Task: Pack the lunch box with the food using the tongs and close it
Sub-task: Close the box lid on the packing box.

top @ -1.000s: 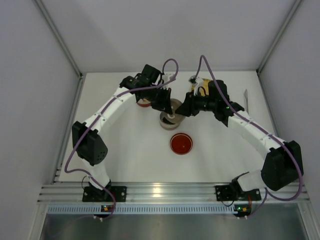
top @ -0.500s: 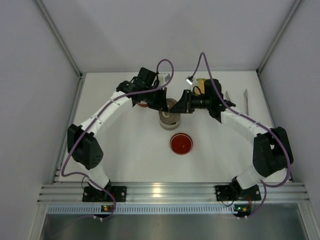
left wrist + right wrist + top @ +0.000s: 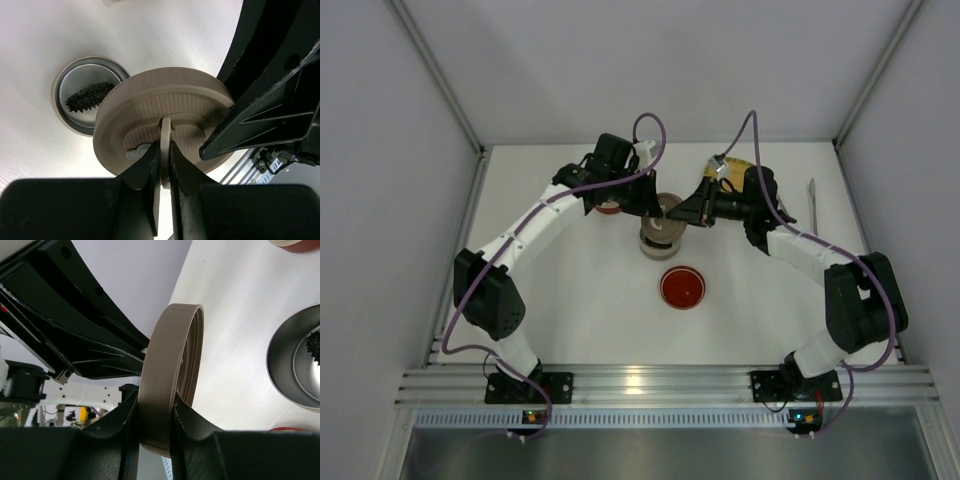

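The beige round lunch box lid (image 3: 165,107) hangs tilted above the table, held from both sides. My left gripper (image 3: 164,146) is shut on the thin handle tab on top of the lid. My right gripper (image 3: 156,398) is shut across the lid's rim (image 3: 167,365). The steel lunch box tin (image 3: 65,80) stands open just beyond the lid, with the elongated black food piece (image 3: 89,96) inside. In the top view the lid (image 3: 666,209) sits between both grippers over the tin (image 3: 655,243). The silver tongs (image 3: 811,198) lie at the far right.
A red round dish (image 3: 683,287) lies in front of the tin. Another red piece (image 3: 607,207) shows under the left arm. The yellow woven tray (image 3: 732,166) sits behind the right wrist. White walls close the table on three sides.
My right gripper has swung round and shut on the lid's rim. The left gripper stays on the lid's handle, and the lid is still held above the tin.
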`<state>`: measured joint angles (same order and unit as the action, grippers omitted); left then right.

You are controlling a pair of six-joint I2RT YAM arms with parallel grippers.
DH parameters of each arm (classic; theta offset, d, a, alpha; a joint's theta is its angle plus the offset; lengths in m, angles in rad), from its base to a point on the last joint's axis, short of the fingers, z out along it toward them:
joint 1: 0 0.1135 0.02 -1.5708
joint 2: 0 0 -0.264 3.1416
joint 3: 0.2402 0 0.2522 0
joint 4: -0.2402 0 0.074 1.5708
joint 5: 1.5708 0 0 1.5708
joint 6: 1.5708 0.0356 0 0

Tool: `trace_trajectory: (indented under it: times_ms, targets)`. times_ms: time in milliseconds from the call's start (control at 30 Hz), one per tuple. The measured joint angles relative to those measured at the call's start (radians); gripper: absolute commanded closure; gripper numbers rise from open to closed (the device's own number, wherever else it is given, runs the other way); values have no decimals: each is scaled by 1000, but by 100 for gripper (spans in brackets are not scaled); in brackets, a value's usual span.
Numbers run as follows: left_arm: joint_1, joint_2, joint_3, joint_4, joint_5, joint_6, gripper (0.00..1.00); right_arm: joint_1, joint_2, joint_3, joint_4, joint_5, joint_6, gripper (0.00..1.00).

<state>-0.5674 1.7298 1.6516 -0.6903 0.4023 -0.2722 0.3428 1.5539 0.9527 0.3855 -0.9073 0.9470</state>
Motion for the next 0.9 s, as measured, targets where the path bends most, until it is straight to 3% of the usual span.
trace_trajectory:
  times_ms: [400,500,567,600,633,700,900]
  targets:
    - [-2,-2,-10,37,0,-18,80,-32,12,-47,151,7,198,100]
    - [-2,-6,-15,39,-1,-18,88,-33,12,-50,156,7,209,100]
    - [-2,-7,-16,44,-2,-21,100,-33,12,-50,153,8,202,78]
    - [-2,-7,-16,46,0,-22,100,-33,12,-50,147,9,195,59]
    - [-4,-7,-16,47,-1,-19,100,-33,12,-49,138,7,191,27]
    - [-6,-4,-15,22,-25,5,100,-34,12,-38,117,-1,145,1]
    - [-10,60,115,-105,-173,67,100,-102,-3,43,-137,-7,-103,1]
